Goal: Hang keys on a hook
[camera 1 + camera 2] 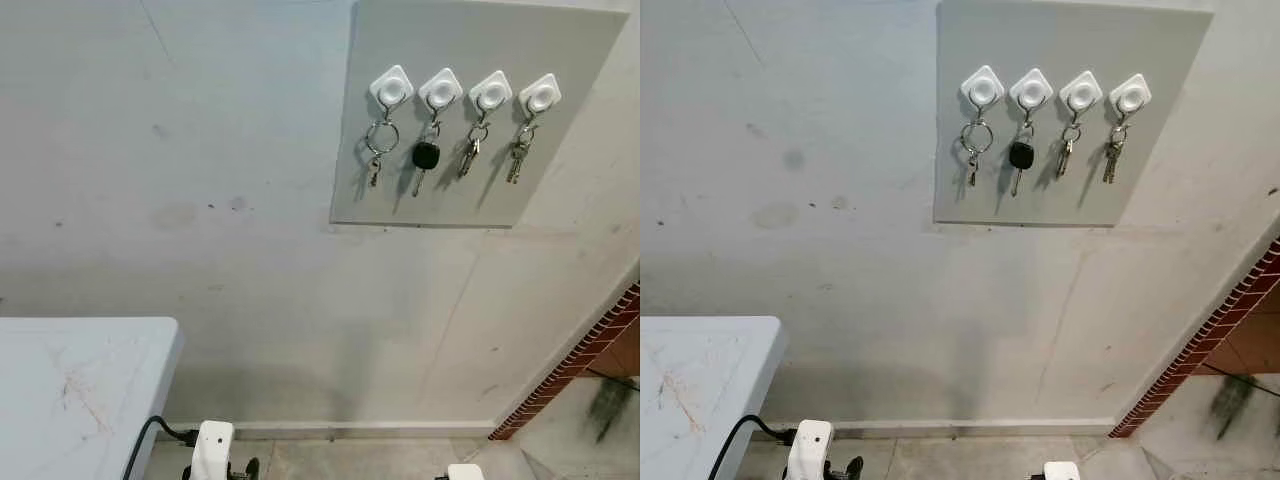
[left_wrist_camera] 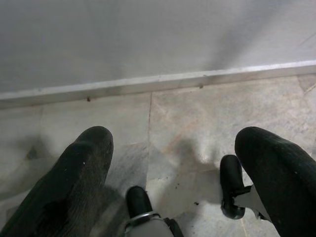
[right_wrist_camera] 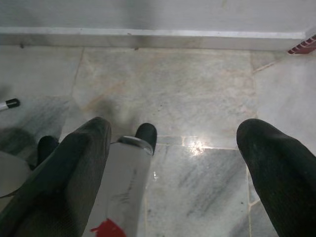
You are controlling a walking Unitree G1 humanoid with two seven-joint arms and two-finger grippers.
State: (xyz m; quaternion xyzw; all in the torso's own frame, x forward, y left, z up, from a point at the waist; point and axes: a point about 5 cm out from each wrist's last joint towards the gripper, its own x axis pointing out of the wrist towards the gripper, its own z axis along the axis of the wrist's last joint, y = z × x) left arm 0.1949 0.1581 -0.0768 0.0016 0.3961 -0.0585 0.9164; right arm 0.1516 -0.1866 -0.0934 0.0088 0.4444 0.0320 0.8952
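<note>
Keys: four metal key sets (image 1: 426,158) hang from four white diamond-shaped hooks (image 1: 441,90) on a grey wall board (image 1: 590,60).
Left gripper (image 2: 173,148): hangs low over the marble floor (image 2: 192,113), fingers spread wide, holding nothing.
Right gripper (image 3: 173,143): likewise wide apart, holding nothing.
Table: white tabletop (image 1: 70,390) at lower left.

thick black fingers (image 2: 74,182) (silver forearm (image 3: 121,197))

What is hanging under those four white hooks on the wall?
Each of the four white hooks on the grey board holds keys: a big ring with a small key, a black-headed key, and two small bunches. How many keys each bunch has cannot be seen.
</note>
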